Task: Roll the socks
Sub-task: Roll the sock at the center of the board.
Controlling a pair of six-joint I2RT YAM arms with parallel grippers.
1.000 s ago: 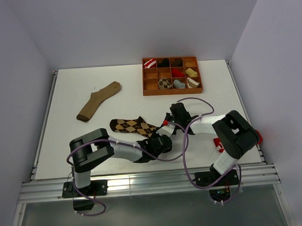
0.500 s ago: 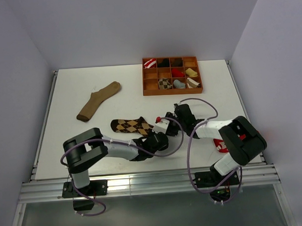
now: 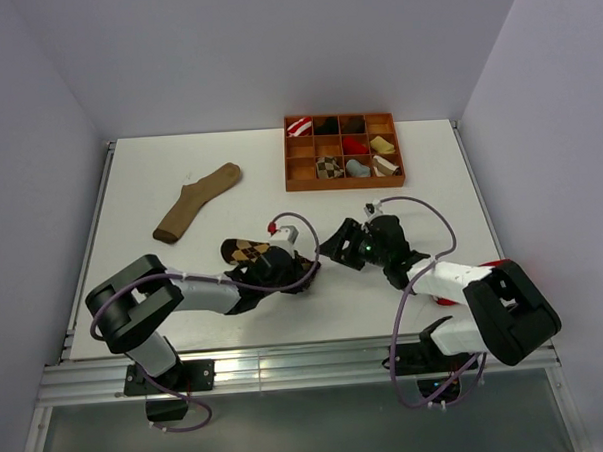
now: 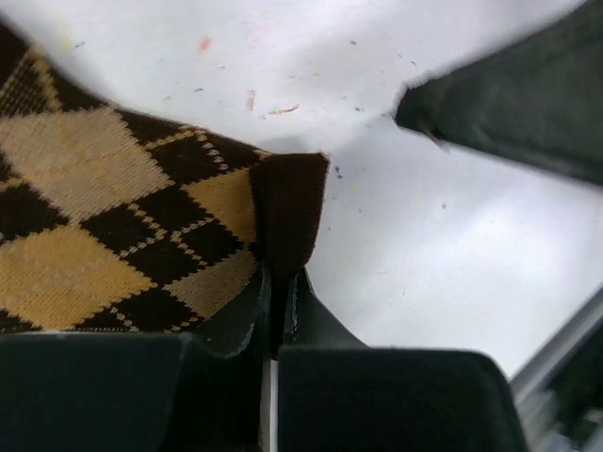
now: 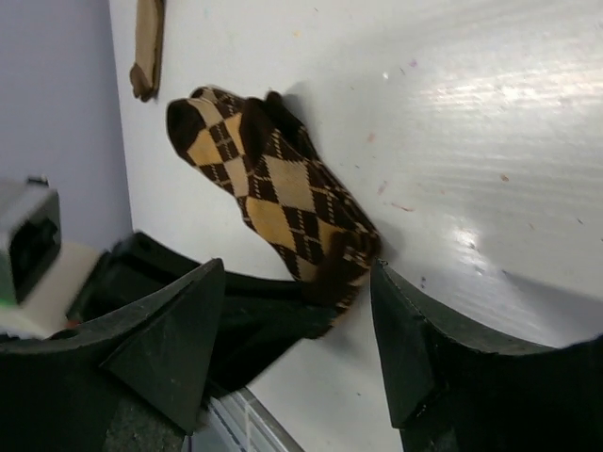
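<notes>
Task thing: the argyle sock (image 5: 283, 193), dark brown with tan diamonds, lies flat on the white tabletop (image 3: 130, 183), in the near middle part, between the two arms.
Sock direction: in the right wrist view its rounded end points away, toward the far left, and its dark plain border is at the near end.
Left hand (image 4: 278, 287): it is closed, and the two fingers pinch the dark border of the argyle sock. A small corner of this border stands up between the fingertips.
Left arm: it reaches low across the tabletop from the left base and covers a part of the sock in the top view.
Right hand (image 5: 294, 282): its jaws stand wide apart and hold nothing. It is near the pinched end of the sock, on the right side, and bare tabletop shows between them in the left wrist view.
Long tan sock (image 3: 195, 203): it lies alone in the far left part, well apart from both hands.
Wooden tray (image 3: 345, 187): it stands at the far edge of the tabletop, slightly right of the middle, divided into small compartments, several with rolled socks inside.
Tray, near row: a rolled argyle sock (image 3: 329, 167) is in the second compartment from the left, and a grey roll (image 3: 356, 168) is in the next one to its right.
</notes>
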